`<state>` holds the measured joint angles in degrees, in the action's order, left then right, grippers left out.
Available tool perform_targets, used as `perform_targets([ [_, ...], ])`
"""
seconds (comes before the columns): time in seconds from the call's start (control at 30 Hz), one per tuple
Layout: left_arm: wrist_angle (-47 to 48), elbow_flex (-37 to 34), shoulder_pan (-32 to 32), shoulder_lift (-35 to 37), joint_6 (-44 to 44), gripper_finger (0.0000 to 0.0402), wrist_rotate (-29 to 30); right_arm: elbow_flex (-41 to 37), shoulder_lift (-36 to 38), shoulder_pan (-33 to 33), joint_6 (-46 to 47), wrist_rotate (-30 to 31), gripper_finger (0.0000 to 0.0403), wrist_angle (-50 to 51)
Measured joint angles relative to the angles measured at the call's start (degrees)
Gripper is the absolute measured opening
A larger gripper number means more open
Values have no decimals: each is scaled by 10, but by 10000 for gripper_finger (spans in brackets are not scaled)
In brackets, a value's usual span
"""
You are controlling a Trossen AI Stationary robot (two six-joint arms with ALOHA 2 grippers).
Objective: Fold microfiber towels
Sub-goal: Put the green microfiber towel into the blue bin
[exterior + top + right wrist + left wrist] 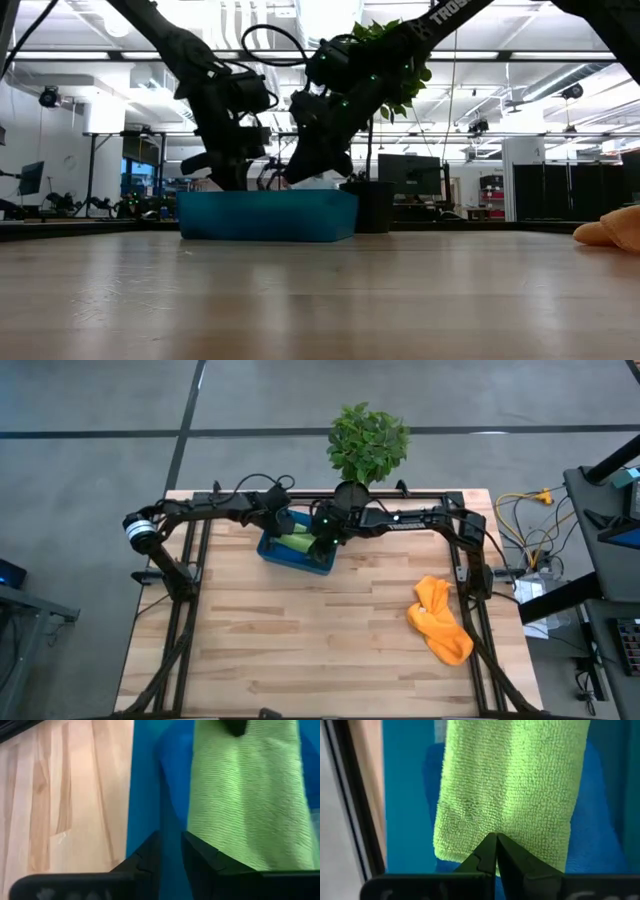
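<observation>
Setting: a wooden table (300,630) with a blue tray (296,552) at its far middle, just in front of a potted plant (367,442).
Lime green towel (510,785): folded into a long strip, lying in the tray on top of the bright blue towel (597,825); it looks like a finished piece being stacked there.
Left gripper (496,851): reaches into the tray from the far left; fingers pressed together with nothing between them, tips at one short end of the green strip, apparently pressing it flat.
Right gripper (170,851): comes in from the far right, over the tray's opposite side; fingers narrow with a small gap, empty, beside the green towel's long edge, now closing.
Orange towel (440,620): crumpled near the table's right edge, well apart from the tray, probably next for folding.
Grey-white towel: not identifiable.
</observation>
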<state>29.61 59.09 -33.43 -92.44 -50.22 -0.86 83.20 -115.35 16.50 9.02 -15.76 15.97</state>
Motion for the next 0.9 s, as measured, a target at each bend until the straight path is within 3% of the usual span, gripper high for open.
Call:
perform_targets([
  [0.33,9,-9,0,0,3,0,5,0,-35,7,0,-67,30,7],
  [0.6,9,-12,0,0,4,0,7,0,-51,16,42,9,9,0],
  [0.9,8,-7,0,2,19,0,24,6,-37,27,44,28,9,38],
])
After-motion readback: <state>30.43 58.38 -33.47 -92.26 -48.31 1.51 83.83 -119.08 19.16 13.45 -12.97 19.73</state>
